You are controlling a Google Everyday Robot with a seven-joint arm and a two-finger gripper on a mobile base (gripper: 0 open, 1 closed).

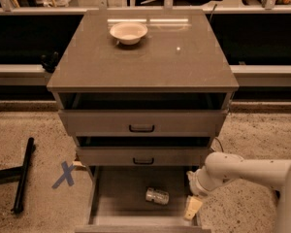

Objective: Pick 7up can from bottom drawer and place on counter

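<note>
The 7up can (157,196) lies on its side on the grey floor of the open bottom drawer (117,203), right of the middle. My gripper (192,208) hangs at the end of the white arm over the drawer's right edge, to the right of the can and apart from it. The counter (145,57) is the glossy grey-brown top of the cabinet, well above the gripper.
A white bowl (129,32) stands at the back of the counter. The two upper drawers (141,123) with black handles stand slightly open. A black bar (22,174) and a blue X mark (64,174) lie on the floor to the left.
</note>
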